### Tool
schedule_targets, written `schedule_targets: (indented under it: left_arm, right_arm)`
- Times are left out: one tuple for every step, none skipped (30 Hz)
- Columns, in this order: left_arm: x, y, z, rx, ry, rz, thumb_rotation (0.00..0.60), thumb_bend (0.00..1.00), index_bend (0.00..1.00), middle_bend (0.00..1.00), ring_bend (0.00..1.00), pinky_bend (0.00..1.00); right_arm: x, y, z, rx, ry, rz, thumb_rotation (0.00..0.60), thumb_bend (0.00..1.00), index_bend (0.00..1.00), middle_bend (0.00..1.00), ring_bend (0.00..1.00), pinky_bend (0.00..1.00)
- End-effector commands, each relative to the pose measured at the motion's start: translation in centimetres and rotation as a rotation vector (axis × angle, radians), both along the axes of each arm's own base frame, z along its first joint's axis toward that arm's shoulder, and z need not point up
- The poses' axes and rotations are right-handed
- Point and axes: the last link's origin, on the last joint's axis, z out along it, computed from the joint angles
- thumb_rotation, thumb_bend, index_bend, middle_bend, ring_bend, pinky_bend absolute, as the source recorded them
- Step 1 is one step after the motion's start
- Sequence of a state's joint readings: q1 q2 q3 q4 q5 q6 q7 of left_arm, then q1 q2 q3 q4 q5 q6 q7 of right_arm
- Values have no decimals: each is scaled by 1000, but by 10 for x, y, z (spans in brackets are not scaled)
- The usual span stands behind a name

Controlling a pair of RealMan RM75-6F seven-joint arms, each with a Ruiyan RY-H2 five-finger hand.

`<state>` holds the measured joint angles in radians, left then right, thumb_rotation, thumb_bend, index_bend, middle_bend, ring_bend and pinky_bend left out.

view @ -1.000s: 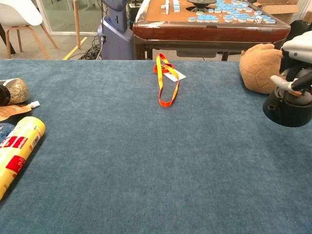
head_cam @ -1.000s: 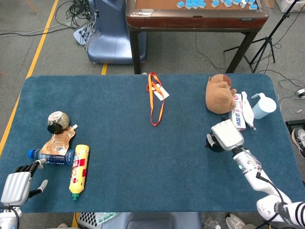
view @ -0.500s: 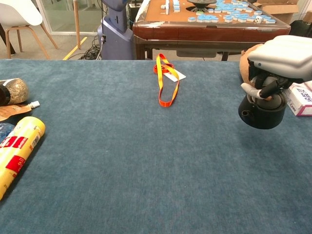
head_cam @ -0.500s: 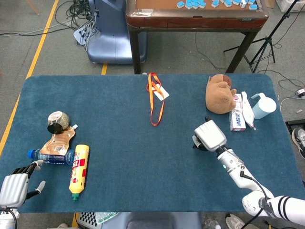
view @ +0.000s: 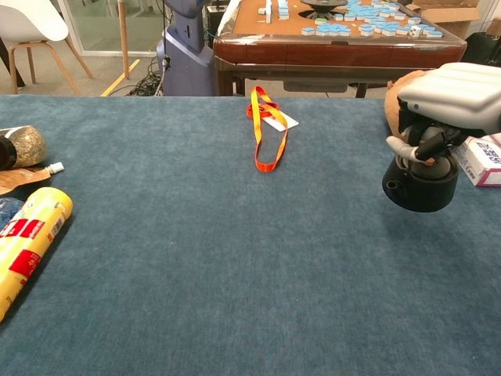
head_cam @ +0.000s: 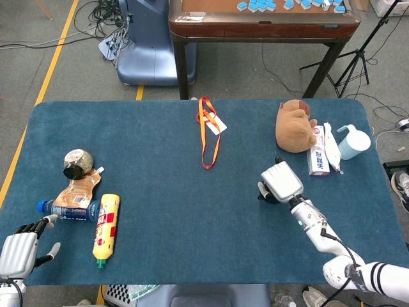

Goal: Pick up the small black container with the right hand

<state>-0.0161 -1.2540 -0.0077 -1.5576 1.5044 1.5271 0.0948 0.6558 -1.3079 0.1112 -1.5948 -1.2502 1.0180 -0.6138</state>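
- Since a second ago, the right hand [head_cam: 282, 181] has carried the small black container [view: 419, 182] leftward across the table [head_cam: 192, 211], away from the brown plush toy [head_cam: 294, 126]; over the last half second it has hardly shifted at all.
- Right hand: its fingers [view: 407, 147] are curled down over the container's top and clamp it from above, as the chest view shows plainly.
- The container hangs under that hand with a gap of blue cloth showing beneath it in the chest view, so it appears lifted clear of the table surface.
- In the head view only a dark edge of the container [head_cam: 264, 193] shows past the hand's white back, right of the table's middle.
- Left hand [head_cam: 20, 248]: it sits at the near left corner of the table, holding nothing, with its fingers spread apart.
- Just beside the left hand lie a blue-capped bottle [head_cam: 67, 210], a yellow bottle [head_cam: 106, 228] and a brown pouch [head_cam: 80, 189], crowded together; a round jar [head_cam: 77, 164] sits a little beyond them.
- An orange lanyard [head_cam: 208, 133] with a white card lies toward the far middle of the table, well apart from both hands.
- Near the far right edge, a white box [head_cam: 319, 157] and a tube lie beside the plush toy, and a pale blue cup [head_cam: 353, 142] stands just beyond them.
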Motion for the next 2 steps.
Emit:
schedule_targets:
  left_arm:
    - [0,0,0,-2,1,0,600,248,258,383,394,319]
    - [0,0,0,-2,1,1,600,248,258,383,394,319]
  right_arm:
    - [0,0,0,0,-3,-1,405,557,1000,1000,935,324]
    - [-1,0,0,0,-3,-1,406,557,1000,1000,935,324]
